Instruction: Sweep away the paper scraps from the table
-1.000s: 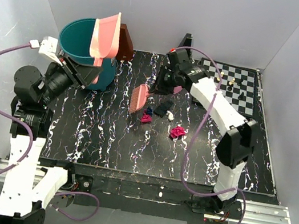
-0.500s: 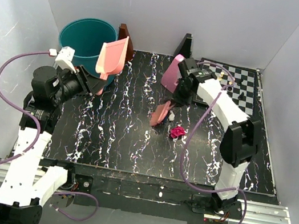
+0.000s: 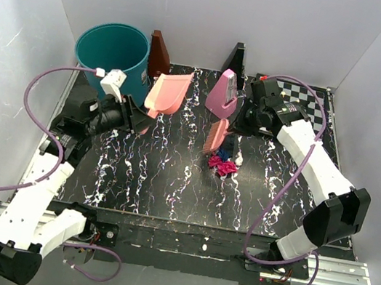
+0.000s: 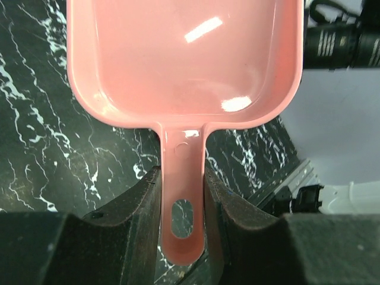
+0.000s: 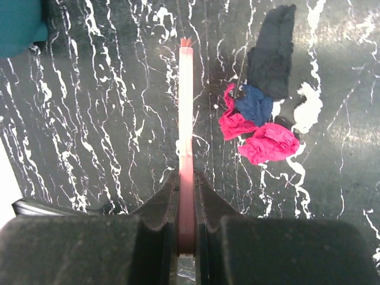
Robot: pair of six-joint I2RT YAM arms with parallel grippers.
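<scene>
Several paper scraps (image 5: 270, 142) lie beside the brush (image 5: 186, 119) pinched in right jaws; left jaws pinch dustpan (image 4: 184, 59).

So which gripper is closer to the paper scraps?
Right. The right gripper, shut on the pink brush, hangs just beyond the paper scraps; the left gripper holds the pink dustpan by the teal bucket.

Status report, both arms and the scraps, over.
Left gripper shut on empty pink dustpan handle. Right gripper shut on pink brush. Paper scraps clustered on table beside brush. Nothing between them.
</scene>
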